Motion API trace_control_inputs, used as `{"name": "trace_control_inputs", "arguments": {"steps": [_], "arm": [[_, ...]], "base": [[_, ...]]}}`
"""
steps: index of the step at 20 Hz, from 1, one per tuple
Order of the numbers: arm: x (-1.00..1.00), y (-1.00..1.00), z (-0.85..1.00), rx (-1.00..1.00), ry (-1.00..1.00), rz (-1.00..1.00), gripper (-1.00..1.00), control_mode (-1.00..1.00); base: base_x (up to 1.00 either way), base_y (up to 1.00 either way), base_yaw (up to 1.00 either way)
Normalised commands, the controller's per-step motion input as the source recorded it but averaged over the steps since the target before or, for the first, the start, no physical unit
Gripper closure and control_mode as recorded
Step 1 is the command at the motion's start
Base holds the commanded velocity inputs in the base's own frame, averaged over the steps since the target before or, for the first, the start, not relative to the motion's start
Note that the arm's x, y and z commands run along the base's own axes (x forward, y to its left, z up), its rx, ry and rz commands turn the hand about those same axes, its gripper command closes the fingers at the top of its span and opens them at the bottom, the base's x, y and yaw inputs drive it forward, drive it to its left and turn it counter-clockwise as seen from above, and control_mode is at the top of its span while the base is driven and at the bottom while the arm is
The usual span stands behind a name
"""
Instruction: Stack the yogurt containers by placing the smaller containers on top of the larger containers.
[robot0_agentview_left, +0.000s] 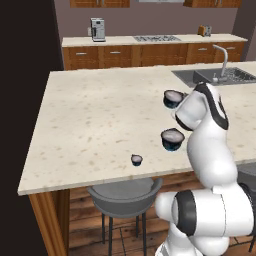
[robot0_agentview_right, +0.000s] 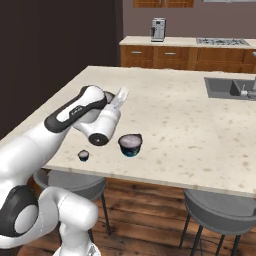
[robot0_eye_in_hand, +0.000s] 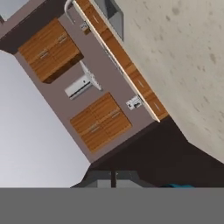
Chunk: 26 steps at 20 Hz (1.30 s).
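The jaws are nearly together, their two dark tips at the bottom of the hand view, where the gripper (robot0_eye_in_hand: 113, 176) points level across the kitchen at the far wall cabinets instead of down at the tabletop (robot0_agentview_left: 100, 115). In the right base view the gripper (robot0_agentview_right: 122, 93) shows as a pale stub rising from the wrist, held above the stone surface near its front edge. Closest to it is the far wide cup (robot0_agentview_left: 172, 98), dark with a pale top, just beside the hand and partly covered by the white wrist in the left base view; whether it touches the hand cannot be told. The near wide cup (robot0_agentview_left: 172, 139) stands upright on the tabletop just in front of the hand, apart from the jaws, its teal base clear in the right base view (robot0_agentview_right: 130, 144). The small cup (robot0_agentview_left: 136, 160) stands alone nearer the front edge, well clear of both wide cups and of the jaws (robot0_agentview_right: 83, 155). A teal sliver at the bottom of the hand view is part of a cup, cut off by the view.
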Motion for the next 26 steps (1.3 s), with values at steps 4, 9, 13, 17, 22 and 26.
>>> {"name": "trace_control_inputs", "arguments": {"steps": [4,9,13,17,22,26], "arm": [[0.0,-0.26,-0.19,0.01,0.0,-0.06,1.0,-1.0],[0.0,-0.2,-0.25,0.0,0.0,-0.05,1.0,-1.0],[0.0,-0.24,-0.23,0.0,0.0,-0.04,1.0,-1.0],[0.0,-0.2,-0.23,0.0,0.0,-0.04,1.0,-1.0],[0.0,-0.15,-0.24,0.0,0.0,-0.03,1.0,-1.0],[-0.02,-0.08,-0.26,0.0,0.0,-0.03,1.0,-1.0]], "base": [[0.0,0.0,0.0],[0.0,0.0,0.0],[0.0,0.0,0.0],[0.0,0.0,0.0],[0.0,0.0,0.0],[0.0,0.0,0.0]]}}
